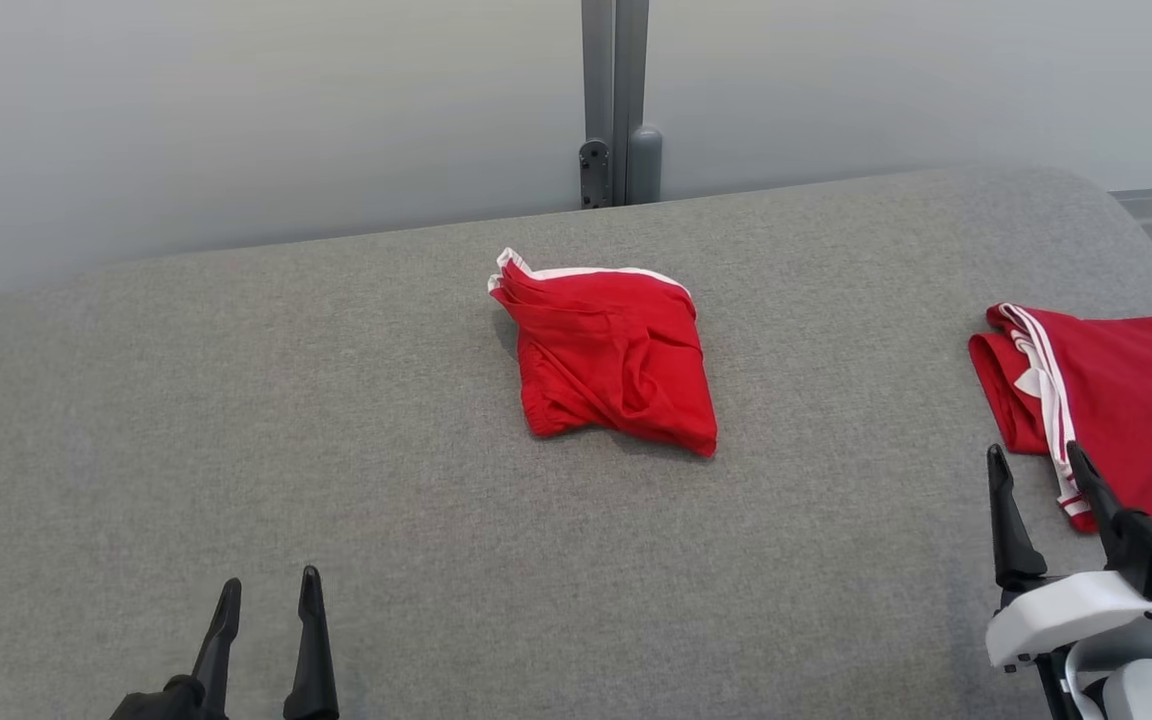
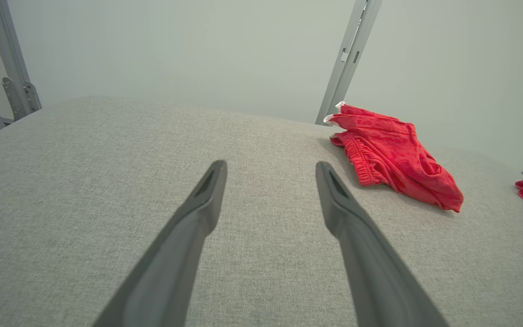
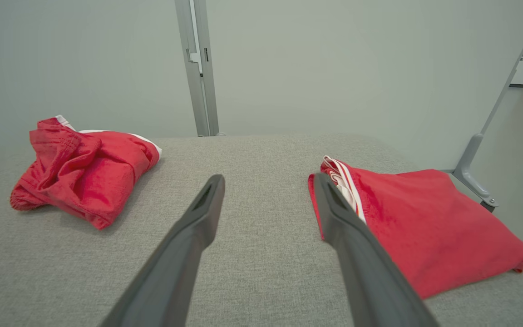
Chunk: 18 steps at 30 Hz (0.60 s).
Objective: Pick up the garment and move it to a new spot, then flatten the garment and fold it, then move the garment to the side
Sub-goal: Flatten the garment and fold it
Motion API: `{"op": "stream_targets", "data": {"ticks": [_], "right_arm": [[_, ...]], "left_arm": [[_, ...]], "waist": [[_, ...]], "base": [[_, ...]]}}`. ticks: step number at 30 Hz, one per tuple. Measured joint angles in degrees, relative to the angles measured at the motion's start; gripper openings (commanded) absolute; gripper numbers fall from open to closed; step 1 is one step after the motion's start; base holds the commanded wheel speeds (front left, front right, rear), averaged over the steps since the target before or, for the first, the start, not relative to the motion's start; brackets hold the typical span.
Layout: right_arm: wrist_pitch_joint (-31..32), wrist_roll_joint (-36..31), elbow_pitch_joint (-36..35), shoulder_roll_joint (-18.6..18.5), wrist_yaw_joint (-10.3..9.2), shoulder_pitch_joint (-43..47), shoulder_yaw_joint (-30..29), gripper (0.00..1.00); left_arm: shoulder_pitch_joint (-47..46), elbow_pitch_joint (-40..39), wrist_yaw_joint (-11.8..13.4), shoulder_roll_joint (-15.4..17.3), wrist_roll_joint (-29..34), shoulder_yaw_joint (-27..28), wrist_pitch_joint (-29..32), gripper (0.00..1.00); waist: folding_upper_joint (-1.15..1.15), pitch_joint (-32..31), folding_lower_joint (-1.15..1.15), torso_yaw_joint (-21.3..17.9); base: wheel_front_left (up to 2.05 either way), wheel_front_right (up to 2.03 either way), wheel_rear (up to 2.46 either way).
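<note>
A folded garment (image 1: 1126,400) lies at the right; a crumpled garment (image 1: 611,350) lies central, unfolded. Both empty, left gripper (image 1: 271,580) and right gripper (image 1: 1036,452) gape.

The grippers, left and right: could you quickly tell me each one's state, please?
Left gripper: open, holding nothing.
Right gripper: open, holding nothing.

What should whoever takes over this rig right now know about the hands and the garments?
Left hand: open, empty, low left over the grey table.
Right hand: open, empty, near the folded red garment at the right edge.
Crumpled red garment: mid-table, neither hand touching it.
Done: one garment looks folded and set aside.
Left: pick up the crumpled one, move, flatten, fold, set aside.
</note>
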Motion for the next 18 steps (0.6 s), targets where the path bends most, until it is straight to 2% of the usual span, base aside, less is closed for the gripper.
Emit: {"op": "stream_targets", "data": {"ticks": [5,6,7,8,9,14,18], "right_arm": [[0.0,-0.33,-1.99,0.56,0.0,-0.63,-0.98,1.0],[0.0,-0.33,-2.69,0.4,0.0,-1.49,-0.81,0.93],[0.0,-0.32,-3.35,0.05,0.0,-3.1,-0.73,0.62],[-0.01,-0.31,-3.93,-0.44,0.0,-4.71,-0.52,0.15],[-0.01,-0.25,-4.47,-0.94,0.0,-6.46,-0.19,0.0],[1.59,-1.51,-3.49,-2.55,0.0,-16.62,0.31,0.0],[2.31,-3.92,0.87,-1.69,0.0,-23.58,1.13,0.0]], "left_arm": [[-0.12,-0.05,-0.44,-0.16,0.18,0.77,0.0,1.0],[-0.15,-0.15,-0.6,-0.18,0.18,0.88,0.0,1.0],[-0.21,-0.27,-0.69,-0.2,0.18,0.98,0.0,1.0],[-0.3,-0.45,-0.79,-0.21,0.21,0.93,0.0,1.0],[-0.59,-0.57,-1.02,-0.22,0.25,0.92,0.0,1.0],[-4.84,-1.21,-1.83,-0.29,0.42,0.52,0.0,1.0],[-8.89,-1.25,-2.49,-0.29,-0.12,-0.75,0.0,1.0]], "waist": [[0.0,0.06,0.0,1.38],[0.0,0.16,0.0,1.65],[0.0,0.35,0.0,1.92],[0.0,0.62,0.0,2.13],[0.0,0.98,0.0,2.34],[0.0,4.23,0.0,3.54],[0.0,7.68,0.0,5.15]], "base": [[0.0,0.0,0.0],[0.0,0.0,0.0],[0.0,0.0,0.0],[0.0,0.0,0.0],[0.0,0.0,0.0],[0.0,0.0,0.0],[0.0,0.0,0.0]]}}
